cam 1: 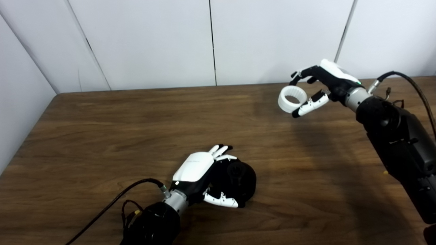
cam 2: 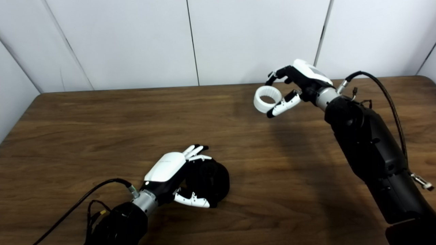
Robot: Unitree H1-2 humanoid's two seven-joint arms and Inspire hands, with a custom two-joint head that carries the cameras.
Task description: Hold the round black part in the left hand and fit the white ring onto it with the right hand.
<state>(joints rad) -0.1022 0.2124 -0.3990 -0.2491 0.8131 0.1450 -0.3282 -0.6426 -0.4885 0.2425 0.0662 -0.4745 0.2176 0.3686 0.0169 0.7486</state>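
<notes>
The round black part [cam 1: 240,182] lies on the brown table [cam 1: 102,129] near the front centre. My left hand [cam 1: 201,172] is wrapped around its left side, fingers along the far side and thumb along the near side, resting on the table. The white ring [cam 1: 292,98] is held up above the table's far right by my right hand [cam 1: 318,90], pinched between fingers and thumb, with its opening facing up. The ring is far from the black part, up and to the right. Both also show in the right eye view: the part [cam 2: 211,183] and the ring [cam 2: 267,98].
White wall panels [cam 1: 211,41] stand behind the table's far edge. Black cables [cam 1: 112,204] trail from both wrists. The right forearm [cam 1: 398,146] crosses the table's right side and casts a shadow on it.
</notes>
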